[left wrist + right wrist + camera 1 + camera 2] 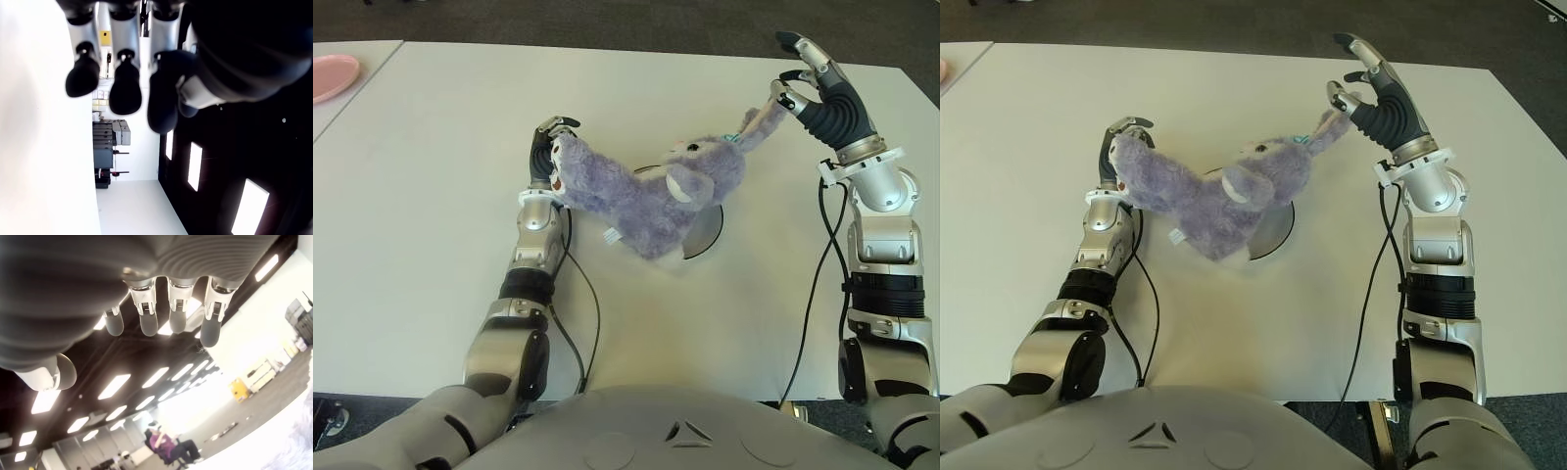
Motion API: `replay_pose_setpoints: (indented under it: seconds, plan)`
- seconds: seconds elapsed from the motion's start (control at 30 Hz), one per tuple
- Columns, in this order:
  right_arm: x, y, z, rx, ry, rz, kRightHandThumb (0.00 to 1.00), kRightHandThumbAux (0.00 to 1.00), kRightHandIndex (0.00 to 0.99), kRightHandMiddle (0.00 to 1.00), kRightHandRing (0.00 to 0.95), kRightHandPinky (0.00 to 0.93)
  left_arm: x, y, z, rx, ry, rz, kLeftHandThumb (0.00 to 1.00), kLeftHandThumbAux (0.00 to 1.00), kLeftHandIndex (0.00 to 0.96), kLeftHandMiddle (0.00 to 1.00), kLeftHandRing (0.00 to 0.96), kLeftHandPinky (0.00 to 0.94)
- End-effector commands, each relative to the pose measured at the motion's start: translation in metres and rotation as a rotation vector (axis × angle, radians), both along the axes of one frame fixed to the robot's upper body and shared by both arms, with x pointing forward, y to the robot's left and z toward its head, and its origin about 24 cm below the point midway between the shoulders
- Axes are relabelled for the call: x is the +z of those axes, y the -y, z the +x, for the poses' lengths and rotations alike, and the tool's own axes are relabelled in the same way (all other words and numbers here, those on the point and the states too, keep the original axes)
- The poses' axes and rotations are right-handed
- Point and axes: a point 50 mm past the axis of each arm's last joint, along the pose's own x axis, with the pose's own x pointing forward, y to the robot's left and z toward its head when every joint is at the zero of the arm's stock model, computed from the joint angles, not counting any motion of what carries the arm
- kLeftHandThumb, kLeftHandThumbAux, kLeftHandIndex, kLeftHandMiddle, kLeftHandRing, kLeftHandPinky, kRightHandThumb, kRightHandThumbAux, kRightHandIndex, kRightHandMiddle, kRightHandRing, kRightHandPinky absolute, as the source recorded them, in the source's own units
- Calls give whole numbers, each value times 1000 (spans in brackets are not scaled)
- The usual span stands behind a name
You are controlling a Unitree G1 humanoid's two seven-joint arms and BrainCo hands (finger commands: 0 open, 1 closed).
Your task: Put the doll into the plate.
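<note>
Left of centre in the head-camera frames, the left hand (551, 149) stands upright with its fingers curled over one end of the doll (641, 191), holding that end against the palm. Its own wrist view shows only dark fingertips (125, 93) hanging side by side, with the doll out of sight there. From this hand the doll, a purple plush rabbit, stretches rightward across the middle of the frame, its body sagging over the plate (707, 233), a flat silvery disc on the white table (431, 245); only the plate's right and lower rim shows past the fur. One long ear runs on up to the right hand (798, 83) in the upper right. That hand is open at the ear tip, its thumb well apart, while the fingers stand straight; its wrist view shows straight fingers and a separate thumb, but not the ear. A pink plate (331, 76) lies in the upper left corner on a neighbouring table.
</note>
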Motion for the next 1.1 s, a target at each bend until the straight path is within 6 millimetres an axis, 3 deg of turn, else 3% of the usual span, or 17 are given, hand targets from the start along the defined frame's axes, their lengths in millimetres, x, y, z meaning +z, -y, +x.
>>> replay_pose_setpoints:
  seconds: [0.03, 0.3, 0.43, 0.8, 1.0, 1.03, 1.1]
  plan:
    - [-12, 6, 0, -31, -37, 119, 614, 427, 0, 7, 73, 230, -46, -1, -26, 39, -176, -54, 717, 699, 444, 712, 740, 742]
    - [-25, 15, 1, -50, -42, 318, 612, 556, 12, 99, 173, 313, -45, -2, -26, 42, -161, -63, 719, 699, 445, 701, 728, 734]
    - [-36, 31, 3, -124, -32, 409, 567, 635, 33, 148, 233, 357, -44, -3, -27, 46, -148, -68, 720, 698, 445, 697, 724, 730]
    - [-47, 32, 0, -250, -16, 580, 485, 750, 73, 233, 323, 391, -42, -3, -29, 54, -139, -57, 718, 699, 445, 704, 732, 745]
    - [-59, 33, 0, -313, -49, 698, 449, 787, 182, 284, 367, 409, -42, -3, -28, 53, -141, -50, 717, 699, 445, 709, 737, 742]
    - [-61, 33, 1, -320, -53, 710, 537, 767, 262, 300, 381, 418, -41, -3, -28, 52, -140, -49, 717, 699, 445, 709, 737, 740]
    - [-64, 33, 2, -328, -59, 726, 613, 749, 332, 313, 394, 426, -41, -3, -28, 48, -139, -50, 717, 699, 445, 710, 736, 737]
